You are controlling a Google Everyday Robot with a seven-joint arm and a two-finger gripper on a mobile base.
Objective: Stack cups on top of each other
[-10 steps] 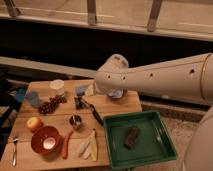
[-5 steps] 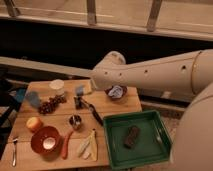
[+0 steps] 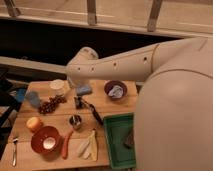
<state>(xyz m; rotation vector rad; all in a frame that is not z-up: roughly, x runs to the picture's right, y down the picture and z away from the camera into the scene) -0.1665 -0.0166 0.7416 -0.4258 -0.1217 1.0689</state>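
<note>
The pale cream cup stands upright at the back left of the wooden table. The translucent light blue cup stands to its front left, a short gap away. The two cups are apart, neither inside the other. My white arm reaches in from the right and bends down over the back middle of the table. My gripper shows as the white end of my arm, well above the table, right of the cream cup and in front of a blue sponge. It holds neither cup.
Dark grapes lie in front of the cream cup and right of the blue cup. There is also a maroon bowl, an orange-red bowl, a small metal cup, a black utensil, an orange, a carrot, a fork and a green tray.
My arm has shifted left and closer, and its white body now fills the right of the view and hides part of the green tray. The cups have not moved.
</note>
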